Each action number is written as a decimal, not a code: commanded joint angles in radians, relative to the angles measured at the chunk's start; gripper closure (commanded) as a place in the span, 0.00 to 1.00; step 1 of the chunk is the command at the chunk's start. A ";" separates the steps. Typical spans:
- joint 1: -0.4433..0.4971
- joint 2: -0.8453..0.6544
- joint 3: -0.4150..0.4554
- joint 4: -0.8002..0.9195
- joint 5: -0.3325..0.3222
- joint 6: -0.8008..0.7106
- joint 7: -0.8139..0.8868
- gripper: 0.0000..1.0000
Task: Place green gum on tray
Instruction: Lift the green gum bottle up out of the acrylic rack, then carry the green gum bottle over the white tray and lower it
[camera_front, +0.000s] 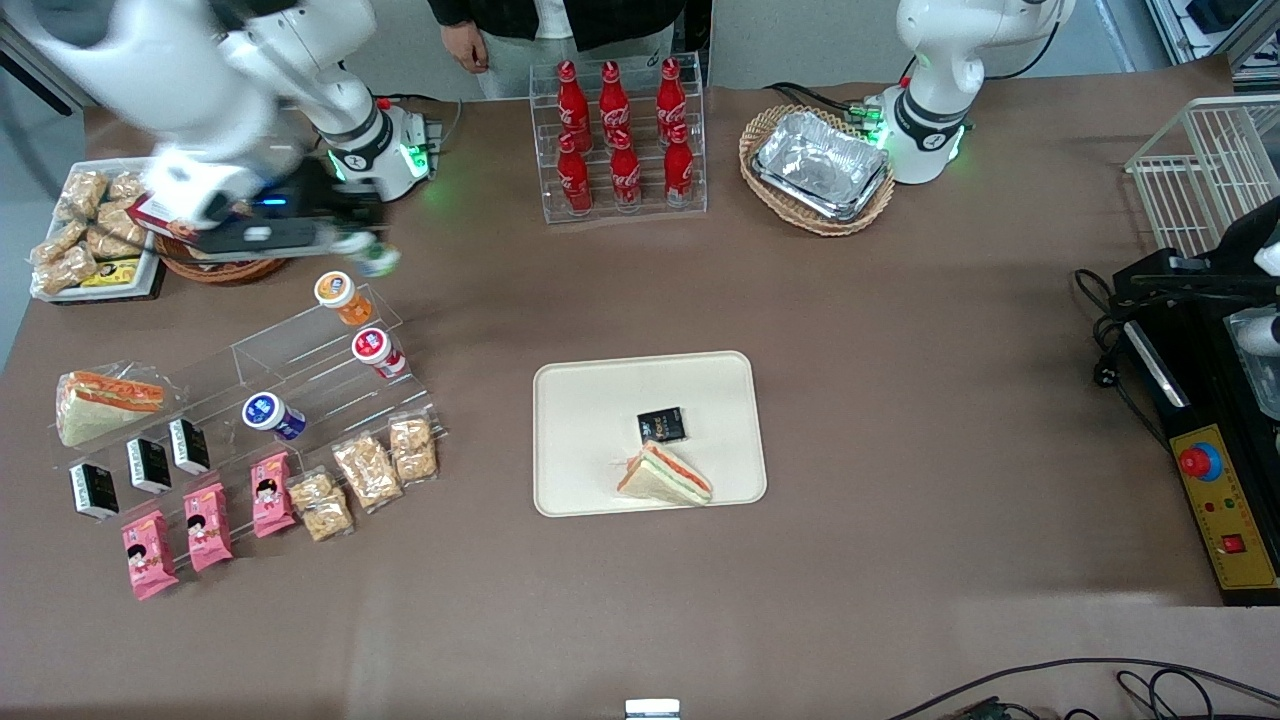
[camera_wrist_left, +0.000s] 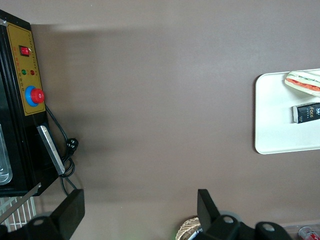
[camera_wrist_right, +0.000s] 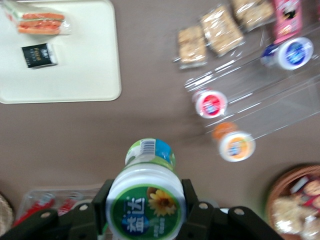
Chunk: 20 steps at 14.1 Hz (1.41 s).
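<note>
The green gum, a white bottle with a green label and green-rimmed lid, is clamped between my gripper's two black fingers. In the front view the gripper holds the gum in the air above the table, just farther from the camera than the clear stepped rack. The cream-beige tray lies in the middle of the table, nearer the camera, and carries a sandwich and a small black packet. The tray also shows in the right wrist view.
Orange-lidded, red-lidded and blue-lidded bottles lie on the rack, with snack packets in front. A cola bottle rack and a basket with a foil tray stand at the back. A snack basket sits beneath the arm.
</note>
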 joint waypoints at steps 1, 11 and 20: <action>0.176 0.193 -0.020 0.116 0.029 0.084 0.229 1.00; 0.322 0.442 -0.021 -0.076 0.019 0.579 0.325 1.00; 0.268 0.609 -0.026 -0.099 0.027 0.819 0.336 1.00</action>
